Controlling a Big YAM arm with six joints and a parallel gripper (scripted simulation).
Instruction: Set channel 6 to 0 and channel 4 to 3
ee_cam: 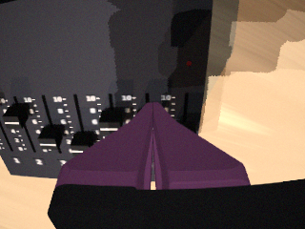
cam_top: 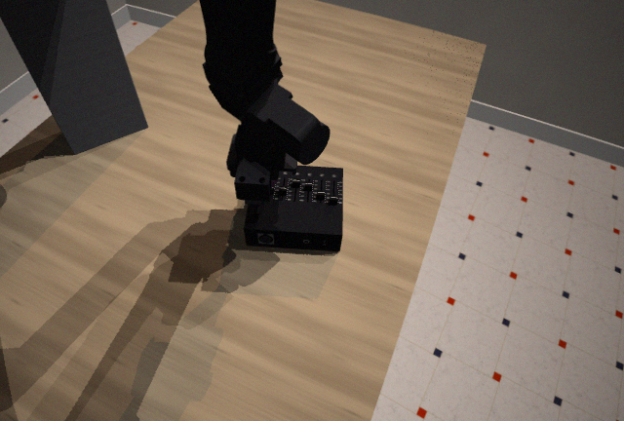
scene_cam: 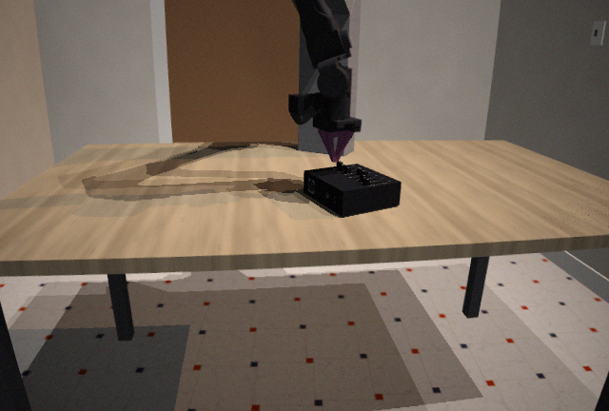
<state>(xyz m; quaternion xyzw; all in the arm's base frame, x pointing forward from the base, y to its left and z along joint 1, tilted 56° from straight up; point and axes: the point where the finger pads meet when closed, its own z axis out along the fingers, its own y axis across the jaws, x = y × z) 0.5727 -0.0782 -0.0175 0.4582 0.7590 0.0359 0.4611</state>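
I have the lighting desk (scene_cam: 366, 195) standing flat on the wooden table (scene_cam: 147, 229), a little right of the table's middle in the exterior view, with its socket panel turned toward the near left. My arm (scene_cam: 322, 28) comes down from above, and the gripper (scene_cam: 336, 156) hangs point-down over the far left corner of the desk. Its purple fingers are pressed together into a single wedge, fully closed, with nothing between them. On the wrist camera the tip covers the top of the second fader slot from the right, and I cannot tell whether it is touching a cap. Left of it, the fader caps (ee_cam: 113, 116) sit at staggered heights in their slots.
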